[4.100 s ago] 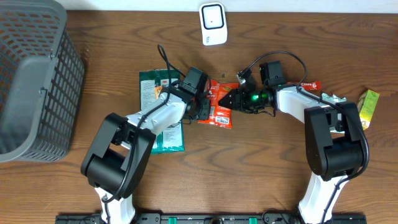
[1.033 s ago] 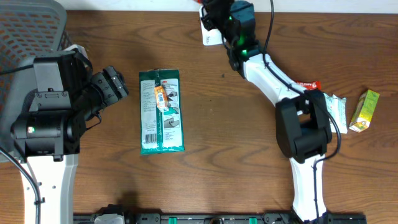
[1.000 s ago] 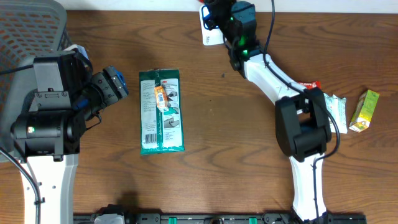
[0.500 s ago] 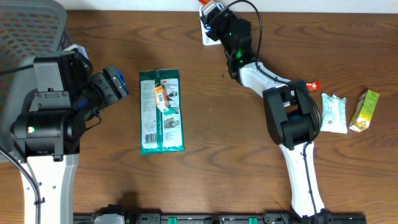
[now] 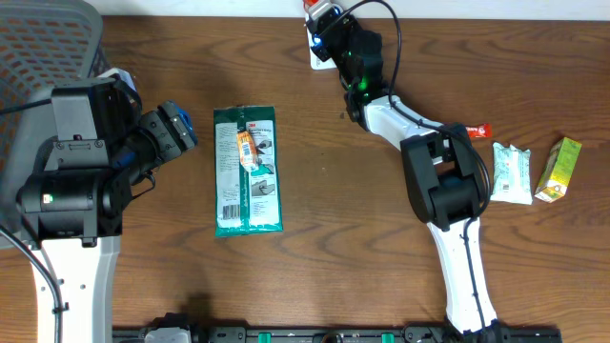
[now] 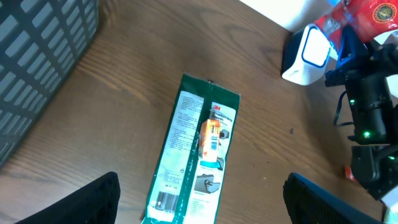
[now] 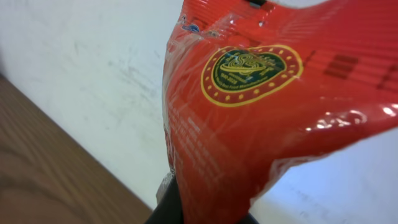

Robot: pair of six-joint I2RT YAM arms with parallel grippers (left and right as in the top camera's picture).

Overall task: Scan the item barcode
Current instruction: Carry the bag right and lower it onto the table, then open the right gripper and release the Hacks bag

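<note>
Left gripper (image 5: 181, 131): jaws wide apart and holding nothing, hanging above the wood table (image 5: 343, 238). In the left wrist view both fingers (image 6: 93, 200) sit at the bottom corners of the frame.

Green pack (image 6: 196, 165) lies flat on the table, ahead of the left fingers and roughly centred between them. Its long side runs away from them. A small orange item lies on top of it, and a barcode shows at the end nearest the fingers. No contact with either finger.

Grey mesh basket (image 5: 43, 133) is off to the outer side of the left fingers, apart from them.

Well away from the right fingers, beside the right arm's elbow: a small red pack (image 5: 478, 131), a white packet (image 5: 512, 173) and a yellow-green carton (image 5: 558, 169). All are on the table and none touch the arm.

Right gripper (image 5: 326, 21) is stretched to the far edge of the table, fingers clamped on the red packet (image 7: 249, 99). The packet sticks out past the fingertips and is lifted off the table. The right wrist view shows a round green-and-gold emblem on it. I can't see a barcode from here.

White scanner (image 6: 308, 53) stands just beside and below the right fingers. The red packet is up above its top edge. Can't tell whether they touch.
</note>
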